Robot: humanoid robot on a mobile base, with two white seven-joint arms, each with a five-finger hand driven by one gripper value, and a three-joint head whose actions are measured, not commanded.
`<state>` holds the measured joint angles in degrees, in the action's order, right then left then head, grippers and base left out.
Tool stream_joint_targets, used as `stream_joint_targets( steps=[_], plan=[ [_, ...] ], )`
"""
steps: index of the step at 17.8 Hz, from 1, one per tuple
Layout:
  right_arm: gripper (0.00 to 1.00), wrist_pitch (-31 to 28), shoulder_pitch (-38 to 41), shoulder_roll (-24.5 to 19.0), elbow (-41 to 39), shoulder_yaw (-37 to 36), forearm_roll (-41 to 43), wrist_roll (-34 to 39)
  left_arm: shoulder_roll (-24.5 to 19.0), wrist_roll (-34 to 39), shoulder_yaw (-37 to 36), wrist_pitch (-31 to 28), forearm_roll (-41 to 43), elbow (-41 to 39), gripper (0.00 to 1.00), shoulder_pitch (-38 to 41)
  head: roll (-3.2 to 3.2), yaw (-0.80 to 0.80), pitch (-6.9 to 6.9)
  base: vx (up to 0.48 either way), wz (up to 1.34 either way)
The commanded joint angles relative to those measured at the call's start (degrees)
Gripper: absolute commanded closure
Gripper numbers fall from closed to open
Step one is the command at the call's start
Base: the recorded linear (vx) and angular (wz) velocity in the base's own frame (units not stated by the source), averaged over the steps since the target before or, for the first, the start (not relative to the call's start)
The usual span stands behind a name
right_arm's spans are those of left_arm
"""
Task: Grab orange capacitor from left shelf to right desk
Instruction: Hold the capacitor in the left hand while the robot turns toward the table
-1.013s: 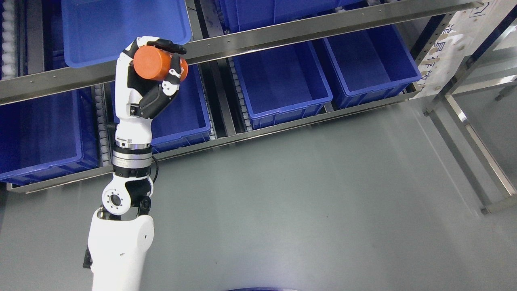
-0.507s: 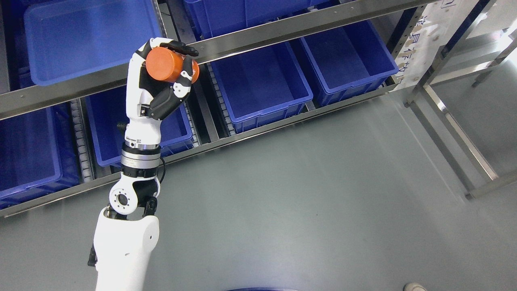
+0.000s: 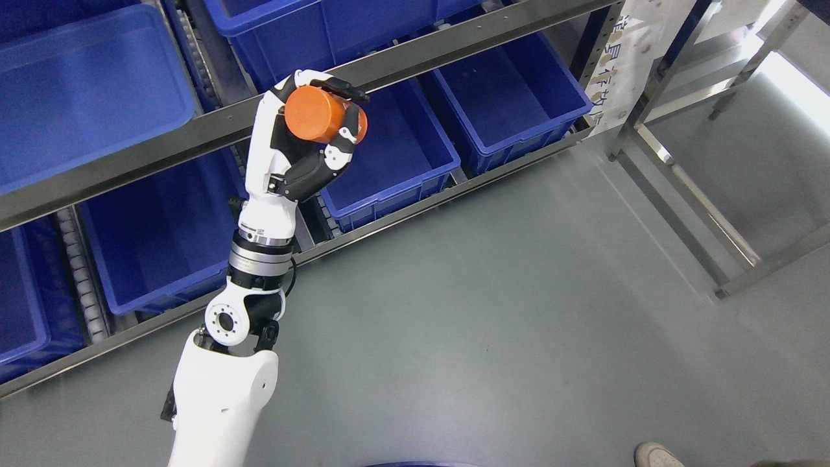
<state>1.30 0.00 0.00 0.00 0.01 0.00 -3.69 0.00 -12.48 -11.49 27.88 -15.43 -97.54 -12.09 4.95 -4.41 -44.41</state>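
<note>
My left hand (image 3: 324, 120) is raised in front of the shelf, its fingers curled around the orange capacitor (image 3: 318, 115), a short orange cylinder lying on its side with one flat end facing me. The hand and capacitor hang in the air over the front rail of the steel shelf (image 3: 214, 123), above the lower row of blue bins. The white left arm rises from the bottom left of the head view. No right arm shows.
Blue plastic bins (image 3: 512, 84) fill the shelf's two levels. A steel frame with legs (image 3: 687, 201) stands at the right on the grey floor (image 3: 506, 311). A person's shoe (image 3: 658, 455) shows at the bottom right edge.
The whole picture has shifted: the shelf slides left and rotates, so the camera has turned right. My left hand keeps its hold on the capacitor. A shoe has come further into view.
</note>
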Motion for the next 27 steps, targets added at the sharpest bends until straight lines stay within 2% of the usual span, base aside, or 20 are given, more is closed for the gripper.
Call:
stream_joint_targets(
  steps=[1, 10, 21, 27],
  plan=[
    [0.0, 0.02, 1.32, 1.0, -1.0, -0.62, -0.35, 0.0, -1.0, 0.0, -7.85, -0.02, -0.04, 0.07, 0.97, -1.62, 0.0, 0.0, 0.0, 0.133, -0.24],
    [0.0, 0.02, 1.32, 1.0, -1.0, -0.62, -0.35, 0.0, -1.0, 0.0, -11.45, -0.11, -0.04, 0.15, 0.97, -2.06, 0.0, 0.0, 0.0, 0.203, -0.21],
    [0.0, 0.02, 1.32, 1.0, -1.0, -0.62, -0.35, 0.0, -1.0, -1.14, -11.63, 0.07, -0.04, 0.15, 0.97, -2.41, 0.0, 0.0, 0.0, 0.257, -0.4],
    [0.0, 0.02, 1.32, 1.0, -1.0, -0.62, -0.35, 0.0, -1.0, -1.23, -16.01, -0.11, -0.04, 0.15, 0.97, -4.87, 0.0, 0.0, 0.0, 0.284, -0.47]
  ],
)
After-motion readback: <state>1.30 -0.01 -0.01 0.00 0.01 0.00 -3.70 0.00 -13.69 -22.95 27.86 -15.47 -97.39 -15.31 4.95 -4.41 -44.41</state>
